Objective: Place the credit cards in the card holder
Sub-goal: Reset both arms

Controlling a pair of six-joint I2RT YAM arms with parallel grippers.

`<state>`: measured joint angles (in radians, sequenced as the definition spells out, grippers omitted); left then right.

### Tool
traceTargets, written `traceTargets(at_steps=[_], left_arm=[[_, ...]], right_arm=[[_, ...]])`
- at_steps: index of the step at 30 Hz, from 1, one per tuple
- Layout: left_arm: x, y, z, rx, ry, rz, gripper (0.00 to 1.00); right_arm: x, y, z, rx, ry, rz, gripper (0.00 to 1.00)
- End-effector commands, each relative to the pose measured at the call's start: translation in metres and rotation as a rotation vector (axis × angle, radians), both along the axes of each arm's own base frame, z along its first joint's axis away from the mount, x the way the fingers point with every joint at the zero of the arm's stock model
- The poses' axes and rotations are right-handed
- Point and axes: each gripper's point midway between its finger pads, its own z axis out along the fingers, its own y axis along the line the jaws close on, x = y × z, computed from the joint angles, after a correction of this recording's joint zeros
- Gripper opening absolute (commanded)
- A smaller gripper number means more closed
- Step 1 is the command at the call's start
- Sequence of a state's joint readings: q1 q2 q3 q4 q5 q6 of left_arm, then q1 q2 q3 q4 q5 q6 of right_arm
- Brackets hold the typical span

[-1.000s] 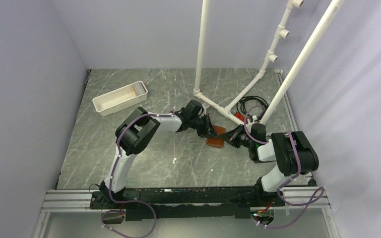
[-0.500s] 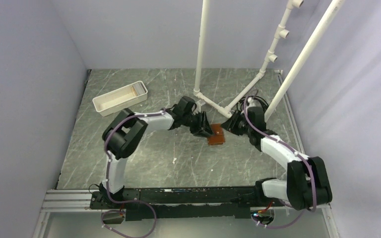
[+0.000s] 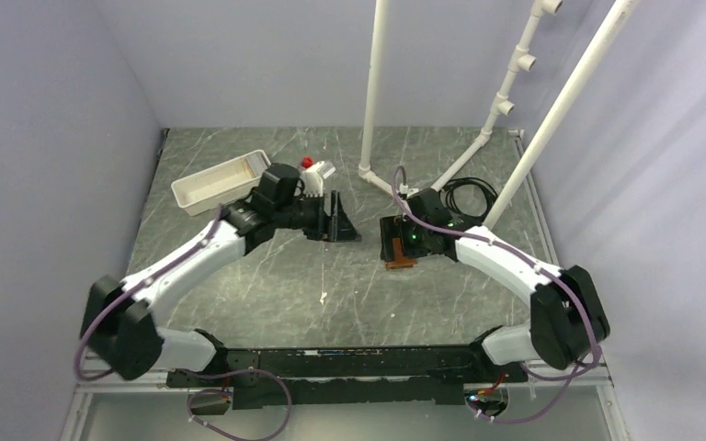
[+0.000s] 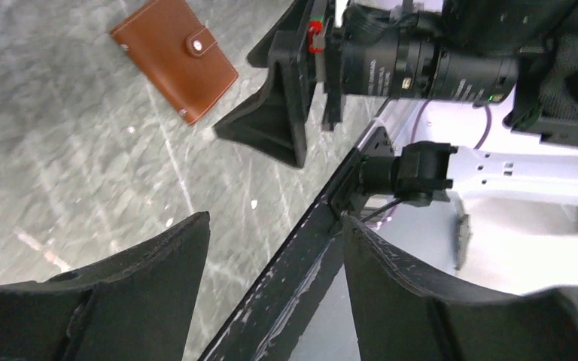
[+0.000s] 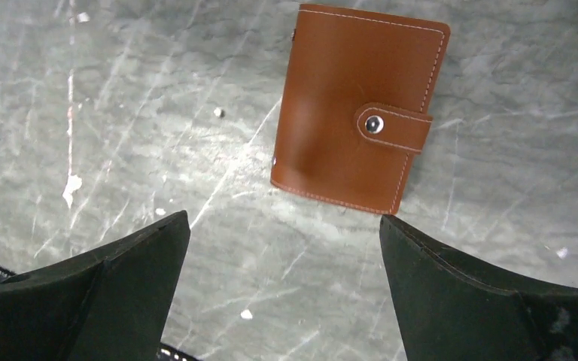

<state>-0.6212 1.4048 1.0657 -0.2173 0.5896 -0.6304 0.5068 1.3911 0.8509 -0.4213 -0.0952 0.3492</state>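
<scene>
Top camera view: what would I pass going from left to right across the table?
The white tray, left gripper, brown card holder, coil of black cable.

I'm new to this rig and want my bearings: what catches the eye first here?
The brown card holder, closed with its strap buttoned, lies flat on the grey marbled table, just beyond the right gripper, whose jaws stand wide open. The left gripper, also open and empty, hangs to its left. A white tray sits at the back left, with white pipes rising at the back.
</scene>
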Motion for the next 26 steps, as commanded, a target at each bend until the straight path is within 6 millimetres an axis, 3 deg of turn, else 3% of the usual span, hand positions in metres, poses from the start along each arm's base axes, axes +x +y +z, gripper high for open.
traceTargets(at_steps=[1, 4, 8, 11, 13, 15, 20, 26], left_arm=[[-0.018, 0.047, 0.037, 0.096, -0.208, 0.062, 0.71], [-0.027, 0.081, 0.095, 0.091, -0.400, 0.165, 0.75], [-0.040, 0.132, 0.168, 0.068, -0.635, 0.342, 0.85], [-0.056, 0.166, 0.217, 0.024, -0.789, 0.456, 0.99], [-0.071, 0.184, 0.245, -0.014, -0.879, 0.493, 0.99], [-0.077, 0.201, 0.266, -0.019, -0.942, 0.551, 0.99], [-0.095, 0.229, 0.306, -0.041, -1.051, 0.636, 0.99], [-0.101, 0.240, 0.319, -0.040, -1.088, 0.664, 1.00]], right_arm=[[0.011, 0.001, 0.077, 0.021, -0.206, 0.029, 1.00], [0.002, 0.001, 0.140, 0.095, -0.337, 0.066, 1.00], [-0.018, -0.019, 0.246, 0.172, -0.619, 0.070, 1.00], [-0.035, -0.047, 0.316, 0.191, -0.810, 0.008, 1.00], [-0.050, -0.068, 0.363, 0.201, -0.934, -0.042, 1.00], [-0.062, -0.090, 0.396, 0.198, -1.030, -0.106, 1.00], [-0.097, -0.131, 0.448, 0.225, -1.216, -0.218, 1.00], [-0.114, -0.149, 0.458, 0.274, -1.268, -0.289, 1.00]])
